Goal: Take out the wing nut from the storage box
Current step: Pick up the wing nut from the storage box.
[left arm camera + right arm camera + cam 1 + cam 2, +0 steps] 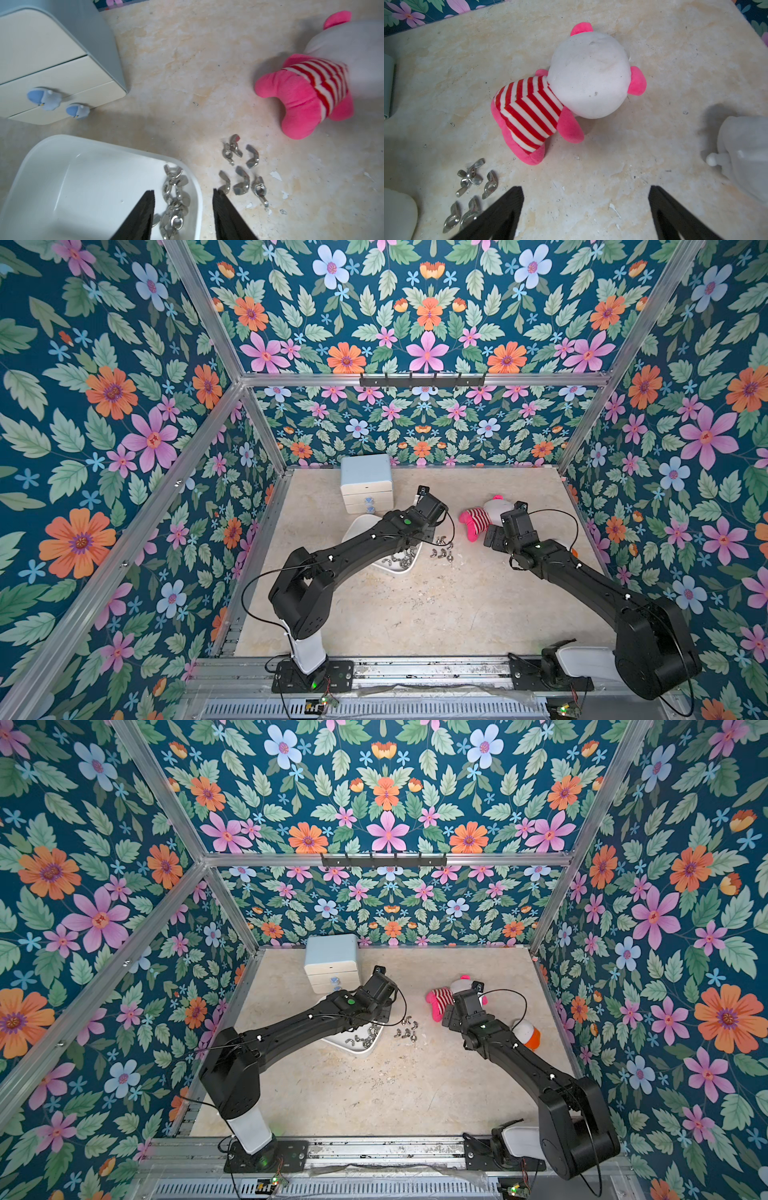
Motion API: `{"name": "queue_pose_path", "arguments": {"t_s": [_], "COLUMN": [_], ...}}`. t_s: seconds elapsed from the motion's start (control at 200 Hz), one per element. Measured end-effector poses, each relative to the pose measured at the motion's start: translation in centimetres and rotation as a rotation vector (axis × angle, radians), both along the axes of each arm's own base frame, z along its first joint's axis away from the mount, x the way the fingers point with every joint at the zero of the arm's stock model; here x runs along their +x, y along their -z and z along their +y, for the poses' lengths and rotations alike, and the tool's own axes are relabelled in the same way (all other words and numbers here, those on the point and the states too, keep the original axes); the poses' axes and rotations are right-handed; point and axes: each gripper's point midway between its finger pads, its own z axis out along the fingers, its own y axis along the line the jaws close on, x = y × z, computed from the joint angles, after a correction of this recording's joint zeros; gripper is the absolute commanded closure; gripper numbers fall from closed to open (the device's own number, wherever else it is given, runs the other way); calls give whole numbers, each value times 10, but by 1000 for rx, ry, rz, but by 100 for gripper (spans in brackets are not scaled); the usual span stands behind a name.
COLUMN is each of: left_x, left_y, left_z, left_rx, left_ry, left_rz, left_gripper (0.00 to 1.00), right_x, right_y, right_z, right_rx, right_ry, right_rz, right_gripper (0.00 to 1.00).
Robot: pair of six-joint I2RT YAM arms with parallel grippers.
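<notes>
Target wing nuts [174,199]: heaped in corner of storage box [72,187], against its wall. Directly below left fingers [141,214], spread & empty, straddling that wall: one over box, other over table [187,72]. Nearer arm: left. Right fingers [506,207] spread too, empty, by plush toy [529,116]. Handful of loose nuts [241,185] already out on table. Heap tangled, no single nut's axis readable; part-hidden under arm in both top views.

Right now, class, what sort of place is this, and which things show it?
Probably a robot test booth: two black arms bolted to a metal rail, an aluminium frame lined with flowered wallpaper, and odd props, wing nuts in a white tub near a plush toy.
</notes>
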Motion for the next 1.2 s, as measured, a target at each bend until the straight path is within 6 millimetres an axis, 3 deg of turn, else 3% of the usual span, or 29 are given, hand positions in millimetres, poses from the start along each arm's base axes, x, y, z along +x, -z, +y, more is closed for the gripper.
{"name": "queue_pose_path", "arguments": {"t_s": [0.21, 0.325, 0.7, 1.2], "left_x": [-3, -10, -13, -1], "left_y": [19, 36, 89, 114], "left_z": [46, 56, 44, 30], "left_rx": [12, 14, 15, 13], "left_ry": [-60, -52, 10, 25], "left_rz": [38, 66, 145, 172], "left_gripper": [48, 48, 52, 60], "right_x": [2, 4, 8, 7], "right_y": [-2, -2, -6, -5], "right_z": [1, 3, 11, 10], "right_rx": [2, 0, -2, -9], "right_ry": [-1, -5, -18, -21], "right_rz": [-4, 0, 3, 10], "right_gripper": [1, 1, 1, 1]}}
